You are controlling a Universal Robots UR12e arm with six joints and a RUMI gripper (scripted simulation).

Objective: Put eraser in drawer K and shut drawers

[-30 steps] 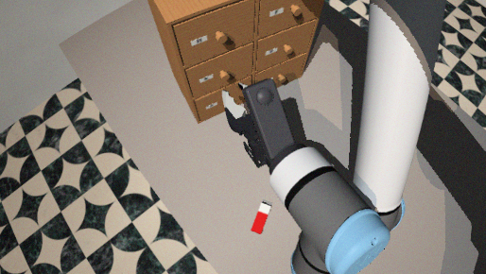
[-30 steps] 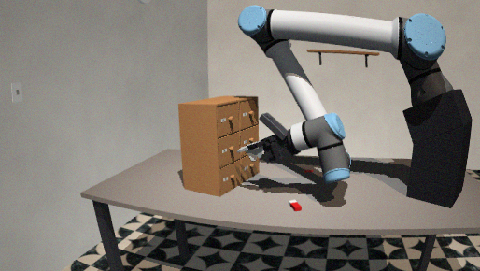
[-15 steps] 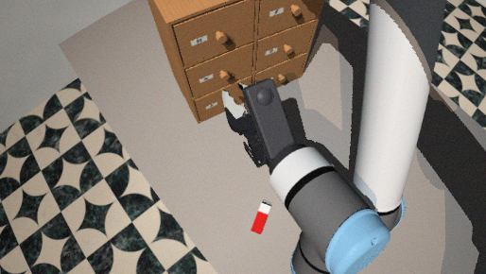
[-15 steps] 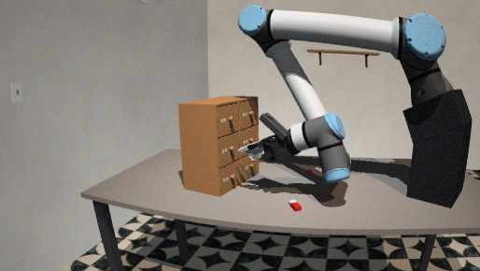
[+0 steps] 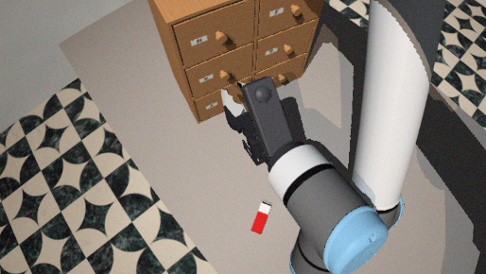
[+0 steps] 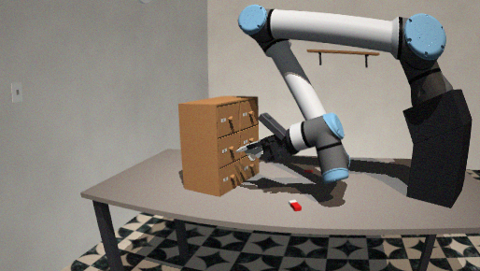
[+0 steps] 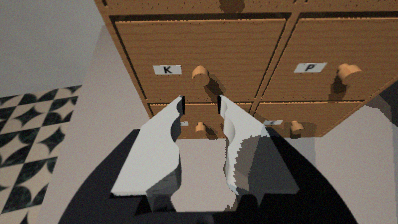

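One eraser [image 5: 259,221] [image 6: 295,206] on surface [image 5: 165,156] [image 6: 154,187], toward 6 o'clock in top view; likely light, rubbery, grippy, sleeve maybe slicker; best pinched mid-length across its narrow sides; pincer [image 5: 238,96] [image 6: 243,154] [image 7: 201,97] partly open, nothing held, near K's knob [image 5: 225,75] [image 6: 232,149] [image 7: 200,75].

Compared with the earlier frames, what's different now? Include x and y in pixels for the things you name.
Nothing visibly changed. The gripper [image 5: 236,90] [image 6: 240,151] [image 7: 201,97] stays just off drawer K's knob [image 5: 226,75] [image 6: 232,149] [image 7: 200,75], holding nothing; the eraser [image 5: 260,219] [image 6: 295,206] lies on the table [image 5: 189,189] [image 6: 154,201] and the drawers remain shut.
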